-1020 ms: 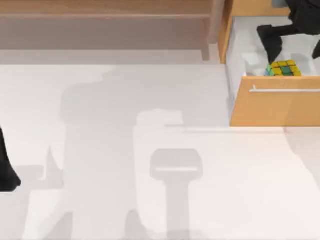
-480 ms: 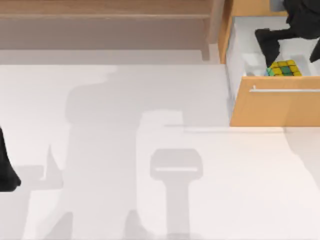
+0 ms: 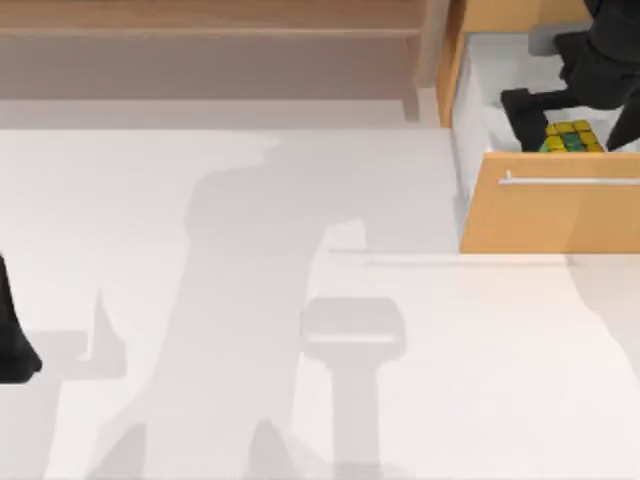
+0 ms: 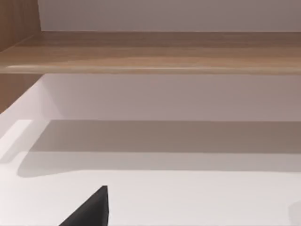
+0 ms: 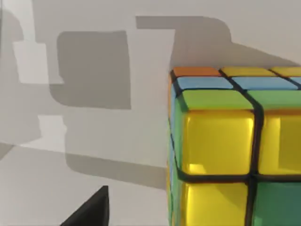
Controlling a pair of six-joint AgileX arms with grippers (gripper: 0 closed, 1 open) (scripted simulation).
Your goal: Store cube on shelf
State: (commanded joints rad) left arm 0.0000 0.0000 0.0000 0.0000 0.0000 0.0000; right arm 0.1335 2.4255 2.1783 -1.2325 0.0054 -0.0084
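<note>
**Reaching into the open drawer for the cube**

Lying in the open drawer [image 3: 480, 90] of the orange-wood cabinet [image 3: 550, 215], at the upper right of the top view, just behind the drawer front with its silver bar handle [image 3: 570, 181]: the cube [image 3: 572, 137], yellow and green tiles upward. Hanging right over it, the right end effector [image 3: 575, 100], one dark finger [image 3: 525, 108] down beside the cube's left face. Cannot tell whether released or clenched; nothing visibly grasped yet. Seen large and close in the right wrist view, the cube [image 5: 235, 150] resting flat on the pale drawer floor, yellow, green, blue and orange tiles split by black seams.

Parked at the lower left edge of the top view, above the tabletop [image 3: 300, 350]: the left end effector [image 3: 12, 340], state not discernible. Running along the upper left of the top view, the shelf [image 3: 210, 30], its board bare; likewise broad and bare in the left wrist view [image 4: 155, 52].

Judged as light, rigid hard plastic with glossy, rather slippery tiles; not fragile, though layers may twist under an off-centre squeeze. Best taken across two opposite flat side faces, centred, with pads square to the tiles, avoiding corners and edges, then lifted straight clear of the drawer walls.
</note>
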